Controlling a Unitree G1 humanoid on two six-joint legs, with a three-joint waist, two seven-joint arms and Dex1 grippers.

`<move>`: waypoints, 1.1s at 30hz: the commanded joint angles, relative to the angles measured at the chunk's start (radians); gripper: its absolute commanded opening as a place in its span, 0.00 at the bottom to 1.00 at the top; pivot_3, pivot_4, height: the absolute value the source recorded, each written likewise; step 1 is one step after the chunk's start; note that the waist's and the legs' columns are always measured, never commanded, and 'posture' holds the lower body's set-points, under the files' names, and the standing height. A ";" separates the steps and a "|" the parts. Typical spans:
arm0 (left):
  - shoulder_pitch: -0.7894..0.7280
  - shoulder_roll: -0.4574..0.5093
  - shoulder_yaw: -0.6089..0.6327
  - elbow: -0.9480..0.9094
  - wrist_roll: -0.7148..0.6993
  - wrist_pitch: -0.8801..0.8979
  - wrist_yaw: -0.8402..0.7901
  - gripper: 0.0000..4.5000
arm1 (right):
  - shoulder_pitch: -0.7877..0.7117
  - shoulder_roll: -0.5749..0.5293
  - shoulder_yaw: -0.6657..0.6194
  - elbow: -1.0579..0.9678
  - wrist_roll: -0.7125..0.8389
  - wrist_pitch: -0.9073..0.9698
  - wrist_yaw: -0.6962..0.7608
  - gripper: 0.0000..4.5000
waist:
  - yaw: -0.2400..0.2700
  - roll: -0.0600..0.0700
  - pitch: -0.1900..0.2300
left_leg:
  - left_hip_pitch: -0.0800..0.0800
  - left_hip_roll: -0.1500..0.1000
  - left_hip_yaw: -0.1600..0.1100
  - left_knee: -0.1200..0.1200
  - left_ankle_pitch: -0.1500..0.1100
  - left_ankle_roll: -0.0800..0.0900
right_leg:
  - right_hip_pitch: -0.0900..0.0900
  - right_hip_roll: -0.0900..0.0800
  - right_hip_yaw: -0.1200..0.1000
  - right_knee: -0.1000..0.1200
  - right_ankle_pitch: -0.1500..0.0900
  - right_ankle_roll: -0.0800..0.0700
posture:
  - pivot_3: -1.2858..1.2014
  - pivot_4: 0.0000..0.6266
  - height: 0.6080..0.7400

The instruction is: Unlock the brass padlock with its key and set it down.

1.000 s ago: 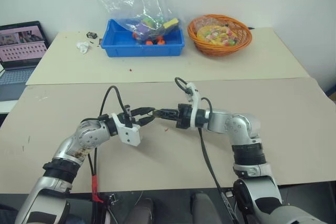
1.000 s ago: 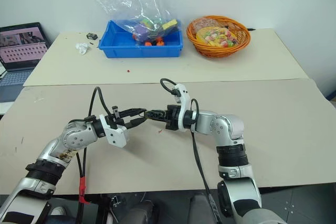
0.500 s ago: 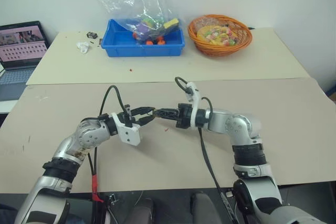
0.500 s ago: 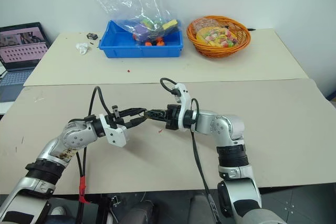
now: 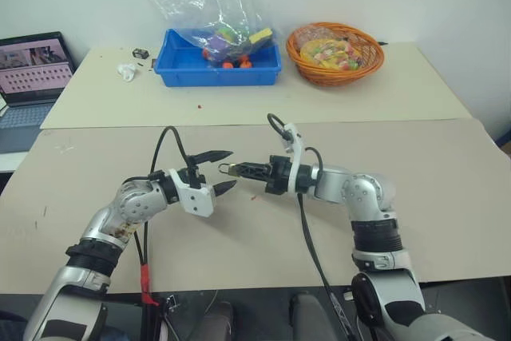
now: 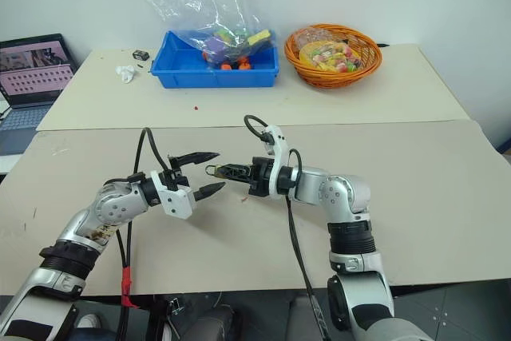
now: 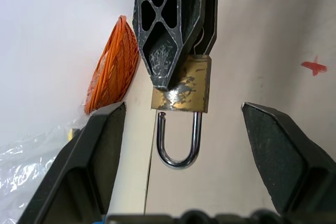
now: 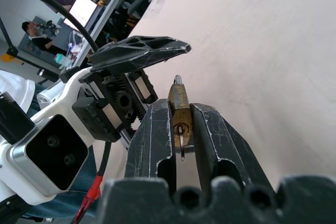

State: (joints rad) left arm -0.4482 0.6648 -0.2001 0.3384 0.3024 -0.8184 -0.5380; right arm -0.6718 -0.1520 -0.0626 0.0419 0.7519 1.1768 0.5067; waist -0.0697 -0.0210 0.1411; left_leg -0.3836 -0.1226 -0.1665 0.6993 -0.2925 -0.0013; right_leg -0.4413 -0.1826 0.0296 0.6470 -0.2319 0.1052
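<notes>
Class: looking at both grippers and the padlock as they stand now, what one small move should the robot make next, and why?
Probably close the left gripper on the padlock. The right gripper is shut on the padlock, held in the air; the shackle has one end free, so it looks unlocked, and the left gripper is open beside it.

1. Your two head eyes look forward and down over the near table (image 5: 447, 197), sharing both arms.
2. Your wrist cameras sit close, facing each other, sharing the brass padlock (image 7: 181, 90) between the arms.
</notes>
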 commanded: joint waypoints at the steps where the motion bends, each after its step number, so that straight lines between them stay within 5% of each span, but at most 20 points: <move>1: 0.053 0.045 0.013 -0.139 -0.225 0.129 -0.140 0.79 | -0.033 -0.102 -0.030 0.076 -0.049 -0.094 0.068 0.03 | 0.000 0.000 0.000 | 0.000 0.000 0.000 0.000 0.000 0.000 | 0.000 0.000 0.000 0.000 0.000 0.000 | 0.52 0.24 1.00; 4: 0.092 0.069 0.015 -0.263 -0.426 0.294 -0.273 0.79 | -0.034 -0.175 -0.015 0.101 -0.072 -0.140 0.134 0.03 | 0.001 0.000 0.000 | -0.001 0.000 0.000 0.000 0.000 0.000 | -0.001 0.000 0.000 0.000 0.000 0.000 | 0.52 0.24 1.00; 8: 0.132 0.102 0.009 -0.457 -0.717 0.721 -0.409 0.79 | 0.016 -0.269 0.034 0.049 -0.100 -0.282 0.327 0.03 | 0.000 0.000 0.000 | -0.001 0.000 0.001 0.000 -0.001 0.001 | -0.001 0.000 0.001 0.000 0.000 0.000 | 0.52 0.24 1.00; 14: 0.103 0.078 0.055 -0.605 -0.980 1.168 -0.377 0.79 | 0.074 -0.286 0.023 -0.117 -0.009 -0.328 0.473 0.03 | -0.002 0.000 0.000 | 0.000 0.001 0.003 0.001 -0.001 0.002 | -0.001 0.001 0.003 0.001 0.000 0.000 | 0.52 0.24 1.00; 19: 0.075 0.050 0.101 -0.650 -1.067 1.304 -0.377 0.79 | 0.081 -0.289 0.046 -0.145 -0.018 -0.337 0.481 0.03 | 0.009 0.000 0.000 | 0.005 0.001 0.003 0.001 -0.001 0.002 | 0.003 0.001 0.003 0.000 0.000 0.000 | 0.52 0.24 1.00; 22: 0.064 0.033 0.134 -0.676 -1.122 1.361 -0.381 0.63 | 0.082 -0.289 0.050 -0.145 -0.016 -0.336 0.485 0.03 | 0.013 0.000 0.000 | 0.005 0.001 0.004 0.001 -0.001 0.002 | 0.003 0.001 0.004 -0.001 0.000 0.000 | 0.52 0.24 1.00; 29: 0.042 0.034 0.197 -0.712 -1.278 1.538 -0.376 0.04 | 0.090 -0.289 0.054 -0.141 -0.026 -0.345 0.481 0.03 | 0.025 0.000 0.000 | 0.005 0.001 0.005 0.000 -0.001 0.002 | 0.002 0.001 0.005 -0.001 0.000 0.000 | 0.52 0.24 1.00; 33: 0.036 0.029 0.196 -0.688 -1.240 1.555 -0.373 0.01 | 0.091 -0.290 0.048 -0.153 -0.008 -0.338 0.490 0.03 | 0.027 0.000 0.000 | 0.005 0.001 0.005 0.001 -0.001 0.002 | 0.002 0.001 0.005 -0.004 0.000 0.000 | 0.52 0.24 1.00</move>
State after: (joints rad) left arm -0.3938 0.6956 -0.0213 -0.3401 -0.9432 0.7303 -0.9117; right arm -0.5771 -0.4406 -0.0025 -0.0691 0.7198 0.8576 0.9818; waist -0.0423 -0.0211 0.1412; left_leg -0.3783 -0.1219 -0.1609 0.6998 -0.2936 0.0004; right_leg -0.4390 -0.1812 0.0351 0.6432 -0.2319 0.1052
